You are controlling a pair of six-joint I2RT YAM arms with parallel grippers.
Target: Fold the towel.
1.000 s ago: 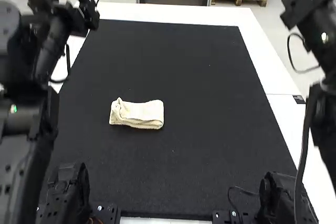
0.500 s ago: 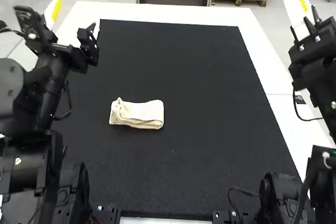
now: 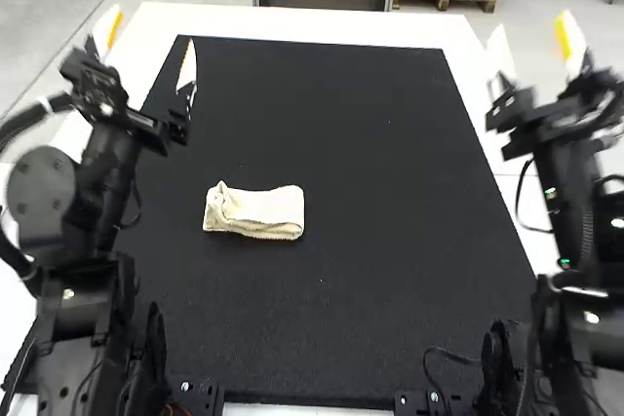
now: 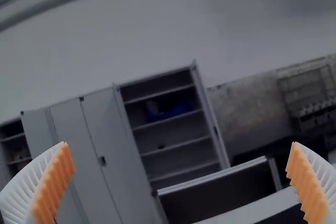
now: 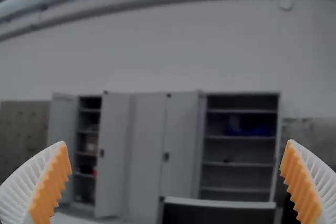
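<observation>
A folded towel (image 3: 258,211) lies on the black mat (image 3: 331,124). From it, the left hand (image 3: 148,48) gapes wide at eleven o'clock, the right hand (image 3: 534,46) equally wide at two.

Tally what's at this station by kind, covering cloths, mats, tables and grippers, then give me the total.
Cloths: 1 (folded cream towel)
Mats: 1 (black mat)
Tables: 1 (white table)
Grippers: 2 (left gripper, right gripper)
Total: 5

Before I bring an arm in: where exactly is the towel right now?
In the high view, the towel lies folded on the black mat, left of the mat's middle, to the right of the left arm.
</observation>
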